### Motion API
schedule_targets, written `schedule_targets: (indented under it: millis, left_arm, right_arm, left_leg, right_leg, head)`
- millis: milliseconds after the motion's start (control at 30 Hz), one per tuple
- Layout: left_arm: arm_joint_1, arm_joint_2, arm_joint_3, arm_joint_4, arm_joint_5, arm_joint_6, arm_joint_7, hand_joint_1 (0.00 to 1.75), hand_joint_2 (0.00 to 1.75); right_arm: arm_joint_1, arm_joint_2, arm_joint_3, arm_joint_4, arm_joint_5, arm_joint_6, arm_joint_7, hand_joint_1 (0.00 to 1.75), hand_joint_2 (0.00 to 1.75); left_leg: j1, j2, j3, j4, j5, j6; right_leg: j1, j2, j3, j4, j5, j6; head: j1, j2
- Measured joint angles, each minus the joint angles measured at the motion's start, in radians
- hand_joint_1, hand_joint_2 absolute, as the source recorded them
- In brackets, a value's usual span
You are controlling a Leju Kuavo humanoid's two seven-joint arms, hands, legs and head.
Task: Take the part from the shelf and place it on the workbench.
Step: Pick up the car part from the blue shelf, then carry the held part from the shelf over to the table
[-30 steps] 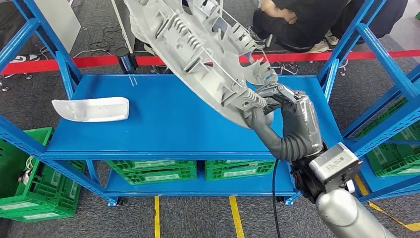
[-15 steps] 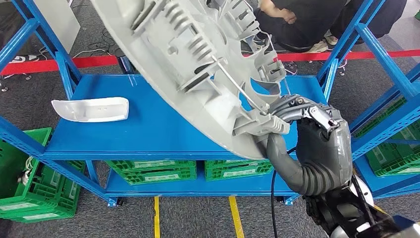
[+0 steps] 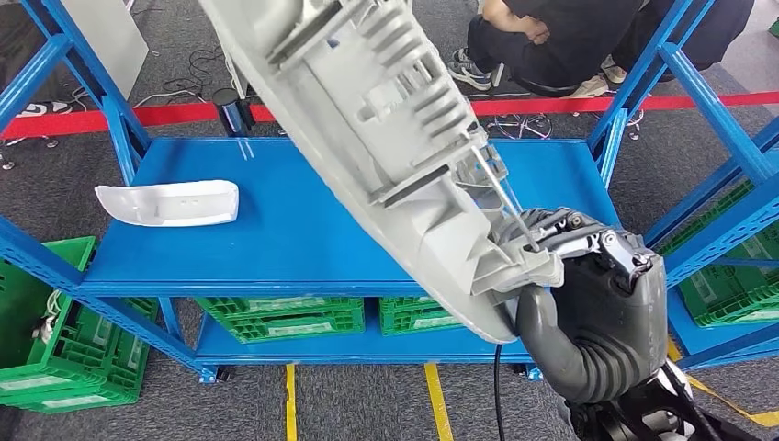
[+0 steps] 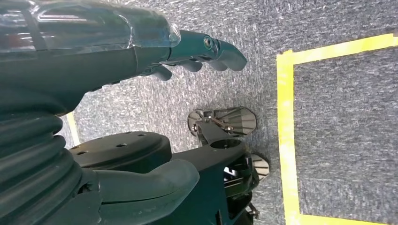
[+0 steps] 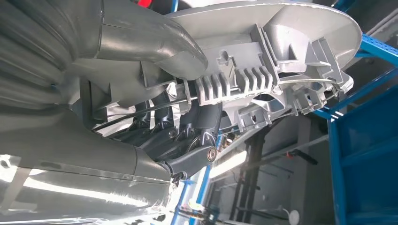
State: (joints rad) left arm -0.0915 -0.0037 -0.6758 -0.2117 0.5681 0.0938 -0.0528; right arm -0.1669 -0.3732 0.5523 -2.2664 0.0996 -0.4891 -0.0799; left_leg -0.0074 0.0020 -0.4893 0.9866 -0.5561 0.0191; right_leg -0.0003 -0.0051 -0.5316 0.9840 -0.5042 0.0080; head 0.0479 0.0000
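A large grey ribbed plastic part (image 3: 386,138) fills the middle of the head view, lifted above the blue shelf (image 3: 303,230) and tilted up toward the camera. My right hand (image 3: 588,294) grips its lower end, thumb under the rim and fingers curled over the ribs. The right wrist view shows the same part (image 5: 263,61) with my fingers (image 5: 187,126) wrapped around its ribbed back and a thin metal rod. A second, smaller white part (image 3: 170,202) lies flat on the shelf's left side. My left hand (image 4: 187,56) hangs over grey carpet, fingers loosely extended and holding nothing.
Blue shelf uprights (image 3: 643,101) stand at both sides. Green crates (image 3: 285,317) sit on the lower shelf level and on the floor at left (image 3: 50,349). A person (image 3: 551,37) crouches beyond the shelf behind red floor tape. Yellow tape (image 4: 286,136) marks the carpet.
My right hand has drawn the grey part lower and back toward me; the part now looms larger and steeper. The white part has stayed put.
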Motion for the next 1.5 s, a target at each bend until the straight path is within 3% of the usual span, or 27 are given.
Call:
schedule_targets:
  millis: [167,367,600,933,1500]
  left_arm:
    - [0.000,0.007,-0.007,0.000,-0.006,0.002,0.005,0.00,1.75]
    - [-0.001,0.019,-0.017,0.000,-0.004,0.004,0.005,0.00,1.75]
    - [-0.002,0.030,-0.029,0.000,0.011,0.008,-0.007,0.00,1.75]
    - [-0.003,0.035,-0.055,0.000,0.026,0.003,-0.012,0.00,1.75]
    - [-0.003,0.042,-0.056,0.000,0.033,0.001,-0.014,0.00,1.75]
  right_arm:
    - [0.035,0.011,-0.009,0.006,-0.189,0.031,-0.079,1.75,1.75]
    - [0.052,0.019,-0.018,0.019,-0.253,0.053,-0.109,1.75,1.75]
    - [0.077,0.036,-0.069,0.068,-0.744,0.308,-0.268,1.75,1.75]
    - [0.119,0.054,-0.167,0.184,-1.074,0.555,-0.316,1.75,1.75]
    - [0.142,0.072,-0.186,0.293,-1.119,0.594,-0.325,1.75,1.75]
  left_leg:
    - [0.000,0.000,0.000,0.000,0.000,0.000]
    - [0.000,0.000,0.000,0.000,0.000,0.000]
    - [0.000,0.000,0.000,0.000,0.000,0.000]
    - [0.000,0.000,0.000,0.000,0.000,0.000]
    - [0.000,0.000,0.000,0.000,0.000,0.000]
  right_leg:
    - [0.000,0.000,0.000,0.000,0.000,0.000]
    - [0.000,0.000,0.000,0.000,0.000,0.000]
    - [0.000,0.000,0.000,0.000,0.000,0.000]
    - [-0.001,0.000,0.000,0.000,0.000,0.000]
    - [0.000,0.000,0.000,0.000,0.000,0.000]
  head:
    - [0.000,0.000]
    - [0.000,0.000]
    - [0.000,0.000]
    - [0.000,0.000]
    - [0.000,0.000]
